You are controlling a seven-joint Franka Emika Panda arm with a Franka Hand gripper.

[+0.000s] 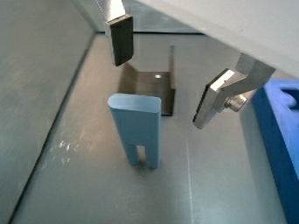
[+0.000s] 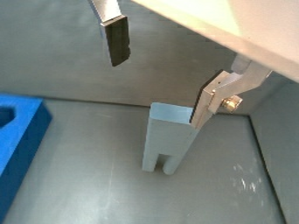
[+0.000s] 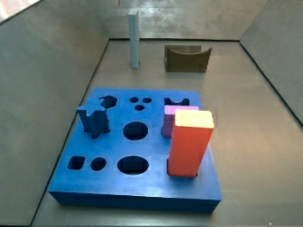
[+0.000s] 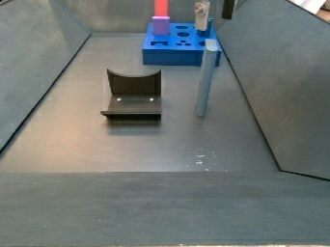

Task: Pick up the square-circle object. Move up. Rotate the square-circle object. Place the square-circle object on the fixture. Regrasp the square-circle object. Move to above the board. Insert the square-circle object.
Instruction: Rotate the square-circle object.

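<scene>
The square-circle object (image 1: pixel 138 127) is a pale grey-blue bar standing upright on the grey floor, with a slot at its foot; it shows in both wrist views (image 2: pixel 167 136) and both side views (image 3: pixel 133 40) (image 4: pixel 204 82). My gripper (image 1: pixel 167 68) (image 2: pixel 162 70) hangs open above its top end, and nothing is between the fingers. In a side view the gripper (image 4: pixel 214 10) sits at the frame's upper edge, over the object. The dark fixture (image 1: pixel 152 85) (image 3: pixel 186 58) (image 4: pixel 131 95) stands on the floor beside the object. The blue board (image 3: pixel 142 151) (image 4: pixel 175 48) lies further off.
On the board stand a tall red-orange block (image 3: pixel 190 142) with a pale top and a dark blue notched peg (image 3: pixel 92 120). Grey walls enclose the floor on all sides. The board's edge (image 1: pixel 286 131) (image 2: pixel 14 149) shows in both wrist views.
</scene>
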